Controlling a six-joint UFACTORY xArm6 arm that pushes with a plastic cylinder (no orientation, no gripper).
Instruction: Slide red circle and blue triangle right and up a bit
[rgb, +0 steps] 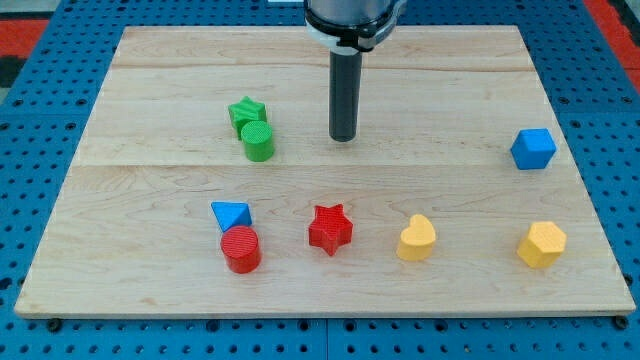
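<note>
The red circle (241, 249) sits near the view's bottom left of the wooden board (150, 180). The blue triangle (231, 214) touches it just above and slightly to the left. My tip (343, 137) rests on the board in the upper middle, well above and to the right of both blocks, touching none.
A green star (246, 111) and a green circle (258, 141) sit together left of my tip. A red star (330, 229) lies right of the red circle. A yellow heart (416, 238), a yellow hexagon (542, 244) and a blue cube (533, 149) lie on the right.
</note>
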